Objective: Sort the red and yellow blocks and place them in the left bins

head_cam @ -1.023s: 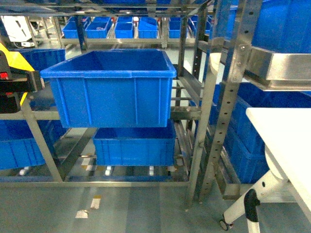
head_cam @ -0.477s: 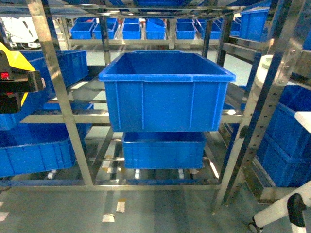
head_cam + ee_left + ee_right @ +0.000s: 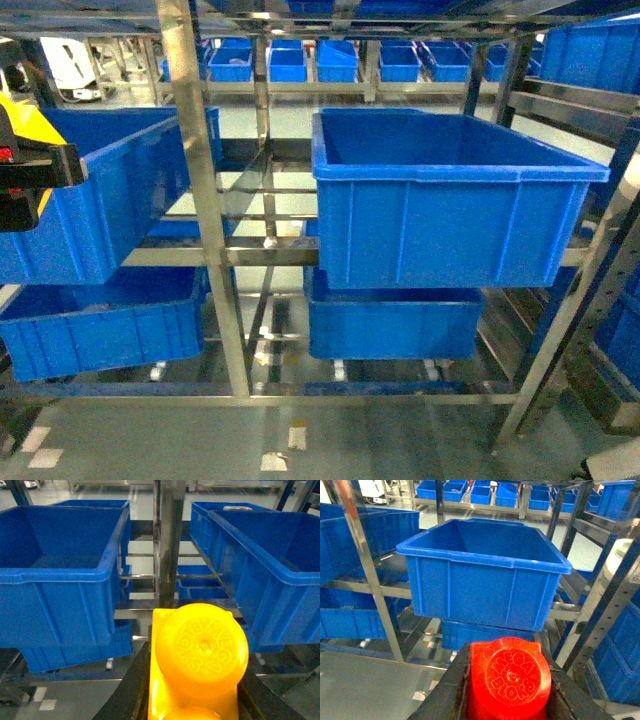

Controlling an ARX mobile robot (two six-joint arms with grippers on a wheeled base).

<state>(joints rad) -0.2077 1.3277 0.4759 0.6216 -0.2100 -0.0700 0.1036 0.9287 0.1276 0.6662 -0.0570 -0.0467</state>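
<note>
In the left wrist view my left gripper (image 3: 196,682) is shut on the yellow block (image 3: 200,647), studs facing the camera, between black fingers (image 3: 129,692). Ahead of it a blue bin (image 3: 60,597) sits to the left of a steel post (image 3: 169,540), and another bin (image 3: 272,592) sits to the right. In the right wrist view my right gripper (image 3: 509,685) is shut on the red block (image 3: 512,677), in front of a blue bin (image 3: 480,587). The head view shows a left bin (image 3: 105,205) and a right bin (image 3: 450,230) on the rack; my left gripper shows at its left edge, holding the yellow block.
A steel rack with upright posts (image 3: 205,200) carries the bins, with lower blue bins (image 3: 100,330) (image 3: 395,325) beneath and more far behind. My left gripper with the yellow block is at the head view's left edge. A white round thing (image 3: 620,555) sits on the right rack.
The head view has swung left: the big bin slid from left of centre to the right, a second bin came in at left, and the white table left the view.
</note>
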